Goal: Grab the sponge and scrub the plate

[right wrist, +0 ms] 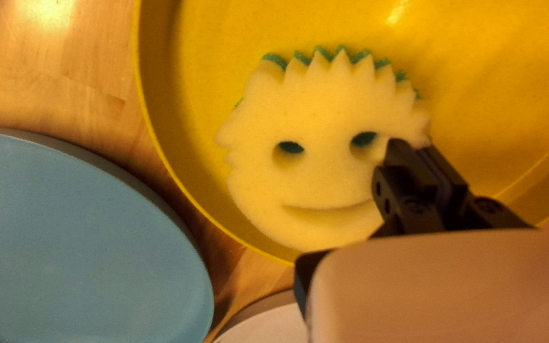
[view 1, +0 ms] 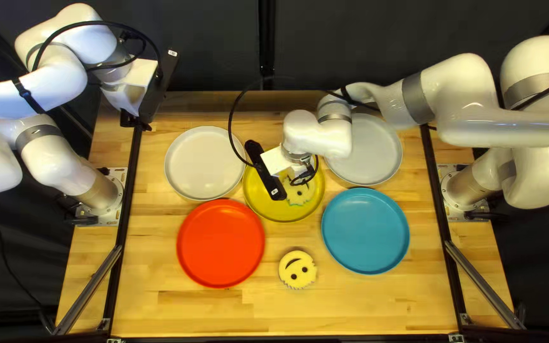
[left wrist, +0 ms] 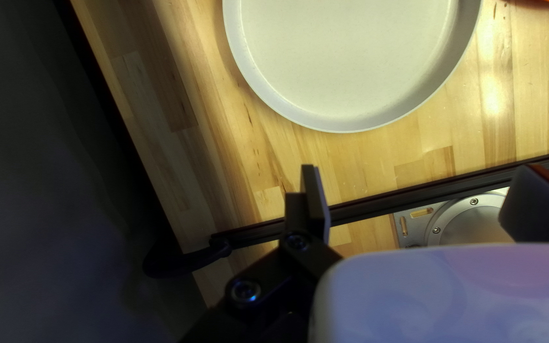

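Sponge (right wrist: 319, 178): pale yellow foam over a green layer, round, toothed along one edge, with two eye holes and a curved mouth slit. It lies face up in the yellow plate (view 1: 259, 202), centre of the top left view. Right gripper (view 1: 304, 173): fingers clamped on the sponge's edge beside one eye. Other sponge (view 1: 297, 269): same face pattern, on the grained wood table (view 1: 363, 305), lower centre. Red plate (view 1: 220, 243) to its left, blue plate (view 1: 365, 230) to its right; both round, smooth, raised-rimmed. Left gripper (view 1: 145, 126): upper left, fingers apart, nothing between them.
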You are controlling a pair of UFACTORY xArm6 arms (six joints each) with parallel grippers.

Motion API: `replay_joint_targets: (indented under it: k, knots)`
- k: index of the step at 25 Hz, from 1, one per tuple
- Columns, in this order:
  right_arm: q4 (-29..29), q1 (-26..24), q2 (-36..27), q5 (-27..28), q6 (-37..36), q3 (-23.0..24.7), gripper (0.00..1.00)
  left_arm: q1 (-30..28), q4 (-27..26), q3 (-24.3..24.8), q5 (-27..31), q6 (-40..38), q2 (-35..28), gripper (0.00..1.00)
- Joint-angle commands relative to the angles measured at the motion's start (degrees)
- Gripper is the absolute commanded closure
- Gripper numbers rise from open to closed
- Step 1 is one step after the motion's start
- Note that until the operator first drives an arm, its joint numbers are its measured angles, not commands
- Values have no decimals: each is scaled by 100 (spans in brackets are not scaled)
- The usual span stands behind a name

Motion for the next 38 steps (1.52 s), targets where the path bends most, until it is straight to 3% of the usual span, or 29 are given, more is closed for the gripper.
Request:
replay_joint_targets:
  k: [1, 5, 9, 21, 26, 29, 38]
  knots:
    - [-61, -23, 657, 238, -112, -957, 100, 0, 0, 0, 0, 0, 0, 0]
    - [-76, -106, 1045, 505, -277, -1666, 100, 0, 0, 0, 0, 0, 0, 0]
    - [-64, -142, 1140, 518, -369, -1778, 100, 0, 0, 0, 0, 0, 0, 0]
    - [43, -270, -184, -20, -369, 387, 100, 0, 0, 0, 0, 0, 0, 0]
    - [47, -287, -484, 41, -269, 708, 100, 0, 0, 0, 0, 0, 0, 0]
    - [80, -249, -322, 50, -252, 498, 100, 0, 0, 0, 0, 0, 0, 0]
    - [26, -329, 733, 402, -440, -1219, 100, 0, 0, 0, 0, 0, 0, 0]
